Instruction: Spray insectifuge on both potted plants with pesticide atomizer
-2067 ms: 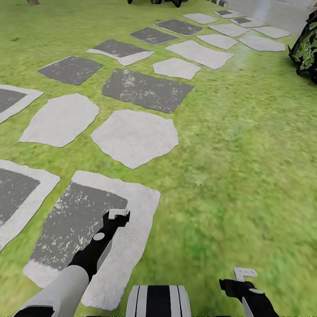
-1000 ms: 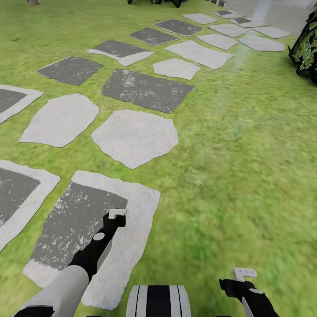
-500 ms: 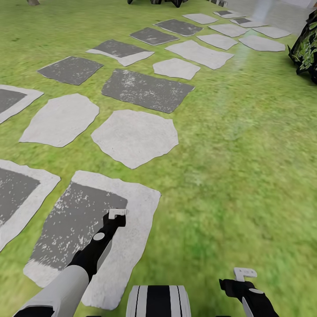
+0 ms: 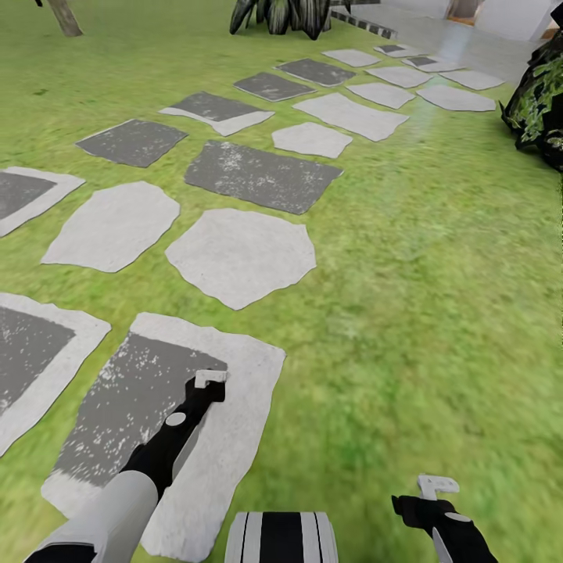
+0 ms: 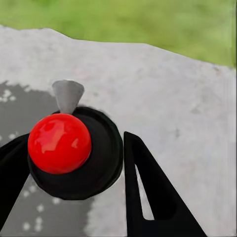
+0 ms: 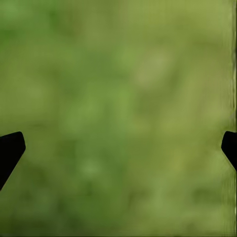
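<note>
The pesticide atomizer [image 5: 74, 150] is gripped in the left claw [image 5: 69, 192], over a stepping stone [image 4: 234, 407] at seven o'clock. The right claw [image 6: 118, 148] is spread wide over grass [image 4: 438, 313].

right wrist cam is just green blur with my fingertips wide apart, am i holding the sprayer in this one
Observer: No. The pesticide atomizer sits between the left gripper's fingers, which hug its dark, red-dotted head in the left wrist view. Your right gripper is open over the lawn.
Operator: whats under the left arm
Observer: In the head view, a pale stepping stone with a dark grey middle.
Operator: any plants ahead
Observer: A dark bush at the head view's right edge and a dark spiky clump at the far end of the stones. I cannot tell that either is a potted plant.
</note>
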